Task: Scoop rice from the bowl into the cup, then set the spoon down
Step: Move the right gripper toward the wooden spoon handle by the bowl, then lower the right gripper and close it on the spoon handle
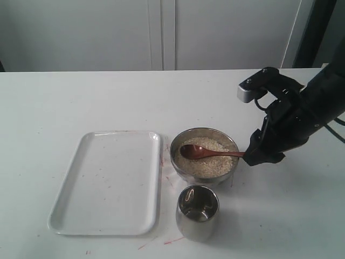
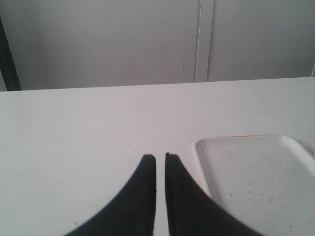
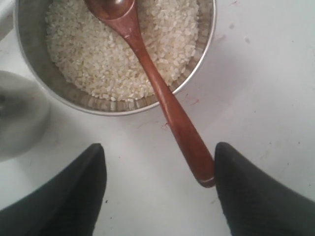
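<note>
The steel bowl (image 1: 178,162) (image 3: 29,64) sits mid-table, filled with off-white rice (image 1: 207,162) (image 3: 88,54). The reddish-brown spoon (image 1: 207,153) (image 3: 162,93) lies with its oval bowl on the rice and its handle over the rim toward the right. My right gripper (image 1: 253,156) (image 3: 160,157) stands open around the handle's end, which lies close to one finger (image 3: 246,187); whether they touch is unclear. The steel cup (image 1: 197,211) stands just in front of the bowl and looks empty. My left gripper (image 2: 160,157) is shut, empty, and out of the exterior view.
A white rectangular tray (image 1: 108,183) (image 2: 256,172) lies left of the bowl and cup. Red marks dot the table (image 1: 54,108) near the bowl and cup. White cabinet doors (image 1: 161,32) close off the back.
</note>
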